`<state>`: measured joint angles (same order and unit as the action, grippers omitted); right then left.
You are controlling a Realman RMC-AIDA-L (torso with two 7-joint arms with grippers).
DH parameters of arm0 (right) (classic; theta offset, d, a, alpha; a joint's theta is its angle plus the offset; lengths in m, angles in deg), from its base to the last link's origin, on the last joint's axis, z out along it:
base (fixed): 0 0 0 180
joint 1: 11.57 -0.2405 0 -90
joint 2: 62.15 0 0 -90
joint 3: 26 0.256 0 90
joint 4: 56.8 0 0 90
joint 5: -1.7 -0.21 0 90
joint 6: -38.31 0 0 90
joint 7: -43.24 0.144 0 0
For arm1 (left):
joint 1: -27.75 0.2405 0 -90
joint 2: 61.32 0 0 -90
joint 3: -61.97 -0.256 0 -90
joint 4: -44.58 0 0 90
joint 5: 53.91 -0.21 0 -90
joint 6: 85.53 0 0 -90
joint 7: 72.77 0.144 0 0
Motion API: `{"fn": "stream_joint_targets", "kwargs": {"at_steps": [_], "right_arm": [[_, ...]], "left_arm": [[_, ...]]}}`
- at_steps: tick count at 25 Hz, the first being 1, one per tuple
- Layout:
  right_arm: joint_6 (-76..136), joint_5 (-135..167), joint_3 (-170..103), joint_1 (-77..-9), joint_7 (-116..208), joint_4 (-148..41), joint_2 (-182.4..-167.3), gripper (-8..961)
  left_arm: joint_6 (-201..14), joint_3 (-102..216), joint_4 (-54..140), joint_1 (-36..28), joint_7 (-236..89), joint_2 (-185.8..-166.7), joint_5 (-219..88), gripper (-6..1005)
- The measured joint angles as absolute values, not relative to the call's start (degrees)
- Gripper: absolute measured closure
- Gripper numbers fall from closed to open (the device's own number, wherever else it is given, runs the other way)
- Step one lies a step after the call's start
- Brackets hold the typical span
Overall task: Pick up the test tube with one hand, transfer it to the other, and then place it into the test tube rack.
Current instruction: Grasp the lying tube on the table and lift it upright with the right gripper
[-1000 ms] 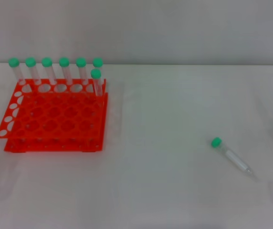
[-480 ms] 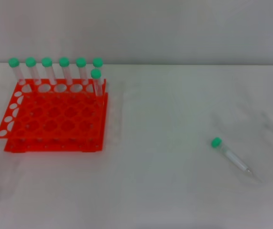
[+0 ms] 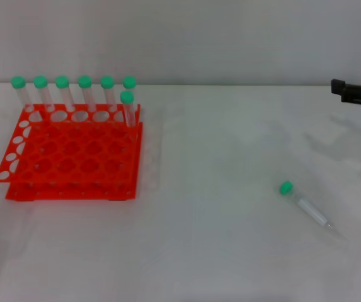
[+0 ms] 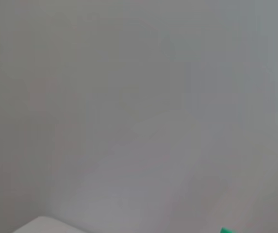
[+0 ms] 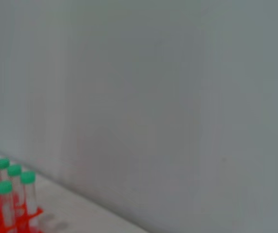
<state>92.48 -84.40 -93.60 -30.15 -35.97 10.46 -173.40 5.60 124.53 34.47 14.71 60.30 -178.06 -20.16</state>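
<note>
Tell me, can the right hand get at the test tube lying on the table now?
Probably yes. The right hand is at the right edge, above and behind the test tube, which lies alone on bare table, far from the test tube rack.

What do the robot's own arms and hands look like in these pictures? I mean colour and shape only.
Only a small part of one is visible. At the right edge of the head view, the right hand shows as matte black, blocky, jointed segments. No cables, markings or wrist casing can be seen there. The left hand is not in view, and neither wrist view shows any part of its own arm.
</note>
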Motion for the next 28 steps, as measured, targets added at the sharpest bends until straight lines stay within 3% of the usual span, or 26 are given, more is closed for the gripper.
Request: {"fn": "stream_joint_targets", "kwargs": {"at_steps": [9, 13, 28], "right_arm": [[116.36, -32.98, -97.15, -34.82, 13.42, 49.28, -177.63, 97], [125.79, -21.60, -107.12, -39.29, 25.90, 55.48, -177.48, 98], [130.15, -17.89, -124.84, -53.91, 42.36, 30.07, -178.27, 148]], "left_arm": [[4.31, 124.33, 34.57, 13.93, 60.30, -179.02, -20.17, 116], [3.98, 124.20, 34.56, 12.98, 60.26, -179.45, -20.17, 117], [2.96, 124.23, 36.67, 12.51, 61.27, -180.25, -20.60, 117]]}}
